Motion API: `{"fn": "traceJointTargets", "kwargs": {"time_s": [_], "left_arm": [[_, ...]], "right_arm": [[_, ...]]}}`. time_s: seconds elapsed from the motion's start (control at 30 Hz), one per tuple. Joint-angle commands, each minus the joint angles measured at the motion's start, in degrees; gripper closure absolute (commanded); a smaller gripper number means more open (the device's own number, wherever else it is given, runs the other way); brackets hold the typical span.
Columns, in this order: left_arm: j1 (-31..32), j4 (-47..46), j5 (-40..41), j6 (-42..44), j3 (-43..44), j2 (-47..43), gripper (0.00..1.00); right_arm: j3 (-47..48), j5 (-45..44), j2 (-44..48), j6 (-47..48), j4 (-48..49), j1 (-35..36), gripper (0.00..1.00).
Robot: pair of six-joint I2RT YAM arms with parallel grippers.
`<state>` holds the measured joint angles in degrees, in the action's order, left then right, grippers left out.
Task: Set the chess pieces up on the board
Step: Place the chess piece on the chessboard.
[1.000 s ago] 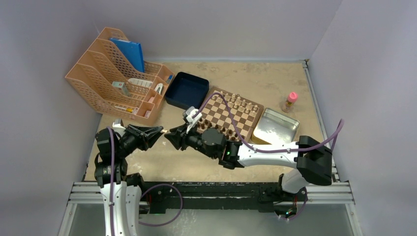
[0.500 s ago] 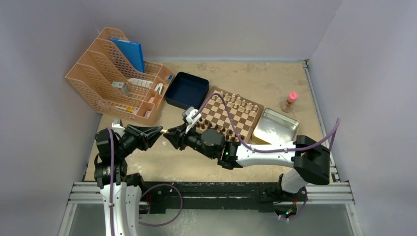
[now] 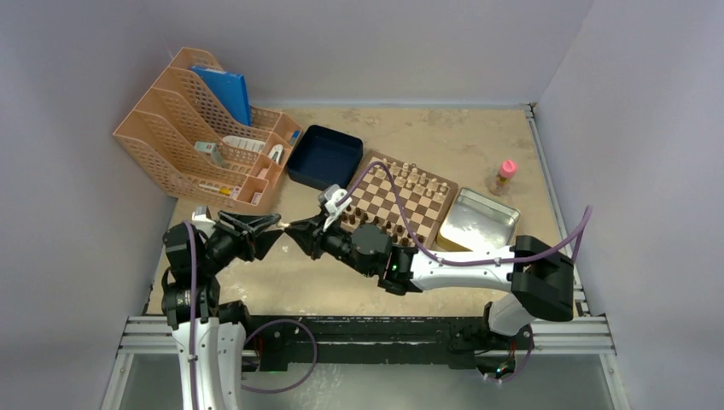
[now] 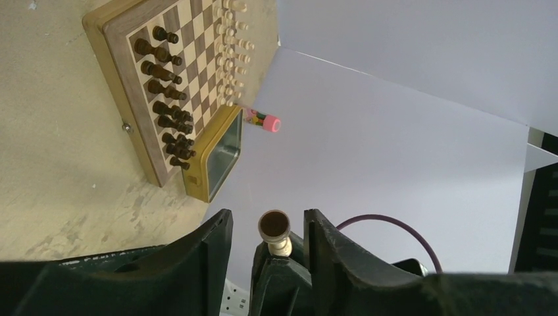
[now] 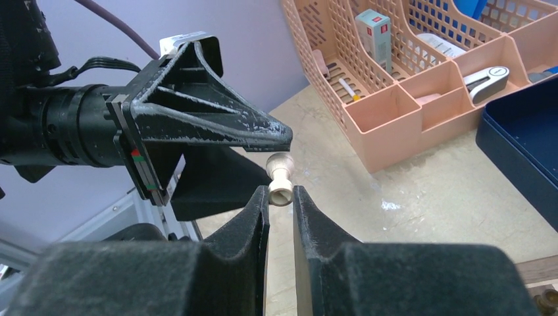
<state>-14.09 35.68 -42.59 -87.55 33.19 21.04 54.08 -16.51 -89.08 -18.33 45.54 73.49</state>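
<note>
Far left: peach rack w/ small items in its bins. Nearer than it, L gripper points right w/ jaws wide, one finger on either side of the rook's base; can't tell if they touch it. Rook, light beige, is up in the air over the table, left of the board, base toward L gripper. R gripper points left, tip to tip w/ the L one, jaws narrow & clamped on the rook's head. Blue tray sits farther back, btwn rack & board. Board is right of the tray: light pcs lined along its far side, dark pcs along its near side. Tin right against the board's right edge. Bottle w/ pink cap is far right, apart from the tin.
</note>
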Motion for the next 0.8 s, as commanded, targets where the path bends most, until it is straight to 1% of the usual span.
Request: {"fn": "traceJointTargets", "kwargs": {"time_s": [0.0,0.03,0.1,0.2,0.3,0.4,0.47,0.53,0.63,0.77], "left_arm": [[0.2,3.5,1.84,-6.67,3.35,0.7,0.49],[0.2,3.42,2.09,-5.4,3.94,1.13,0.46],[0.2,4.23,3.53,-1.49,5.85,2.23,0.42],[0.2,6.05,6.78,7.55,9.52,4.31,0.4],[0.2,5.23,8.97,21.62,12.4,6.4,0.4],[0.2,5.06,8.83,35.98,13.94,7.67,0.4],[0.2,4.3,7.17,42.53,13.5,8.06,0.4],[0.2,3.09,3.67,47.94,12.31,8.46,0.39],[0.2,2.92,-1.98,54.93,9.96,9.27,0.35],[0.2,2.63,-5.89,59.5,6.92,9.1,0.33]], "right_arm": [[1.68,-4.17,4.64,0.81,0.45,0.25,0.95],[2.09,-4.89,5.44,0.98,-2.71,0.2,0.95],[3.34,-9.08,6.78,1.14,-9.93,0.03,0.95],[4.52,-13.4,9.61,1.79,-19.99,-0.97,0.95],[4.42,-12.1,13.54,1.68,-28.5,-4.85,0.93],[5.57,-12.28,14.45,2.48,-38.06,-11.11,0.93],[6.73,-11.69,14.25,3.26,-43.47,-15.21,0.93],[7.95,-9.92,13.93,4.38,-47.5,-18.81,0.93],[10.42,-7.34,11.9,5.88,-52.31,-23.39,0.92],[13.94,-3.62,5.41,8.73,-56.73,-28.64,0.92]]}}
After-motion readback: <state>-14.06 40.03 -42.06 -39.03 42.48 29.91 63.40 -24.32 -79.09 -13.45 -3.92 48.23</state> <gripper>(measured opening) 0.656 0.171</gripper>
